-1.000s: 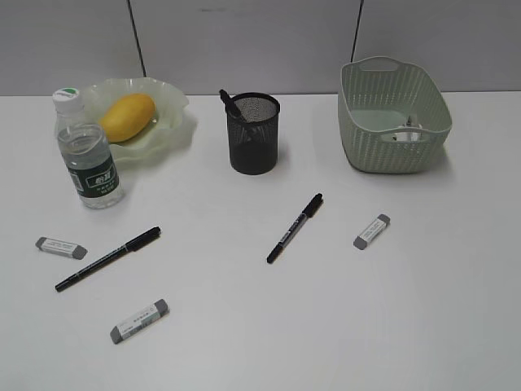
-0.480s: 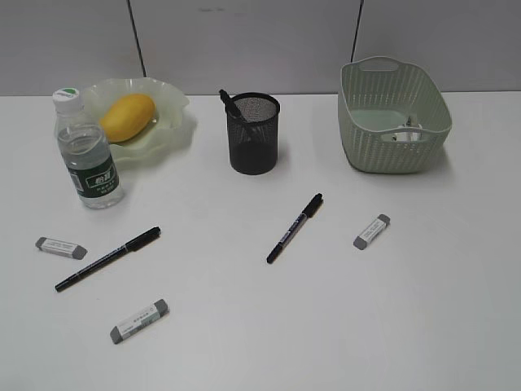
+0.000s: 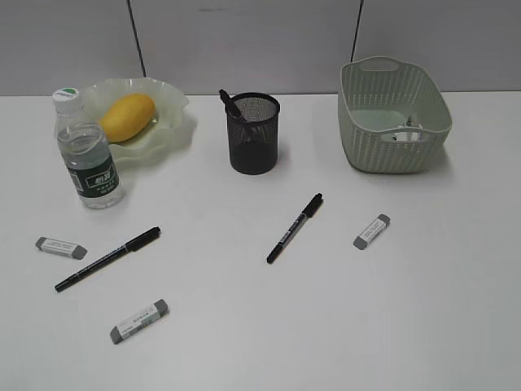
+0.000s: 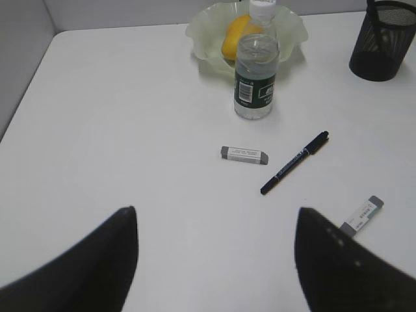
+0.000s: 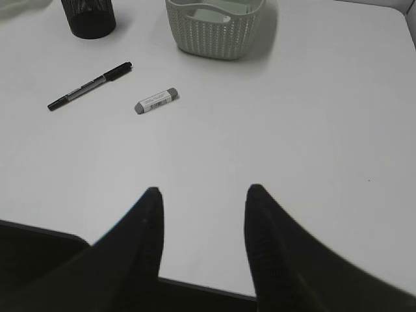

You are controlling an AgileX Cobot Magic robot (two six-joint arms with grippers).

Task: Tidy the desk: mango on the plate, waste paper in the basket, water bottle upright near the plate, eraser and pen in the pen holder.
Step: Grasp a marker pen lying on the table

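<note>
Nothing on the desk (image 3: 326,326) has shifted since a second ago; every object lies where it did. At the far left, the smooth yellow mango (image 3: 127,116) sits in the ruffled, translucent green plate (image 3: 171,122), and the clear water bottle (image 3: 88,153) with its dark label and white cap stands upright just in front of it. The black wire-mesh pen holder (image 3: 253,134) stands mid-desk with one pen (image 3: 231,105) leaning inside. The woven-look green basket (image 3: 394,118) at far right holds the white waste paper (image 3: 409,132).

Loose on the white top lie two black pens (image 3: 107,259) (image 3: 295,227) and three grey-tipped erasers (image 3: 61,248) (image 3: 139,321) (image 3: 372,231), all well apart, nothing blocking them.

Both arms hang back at the near edge: the left gripper (image 4: 214,257) with fingers spread wide, the right gripper (image 5: 203,224) with a narrower gap, each holding nothing.
</note>
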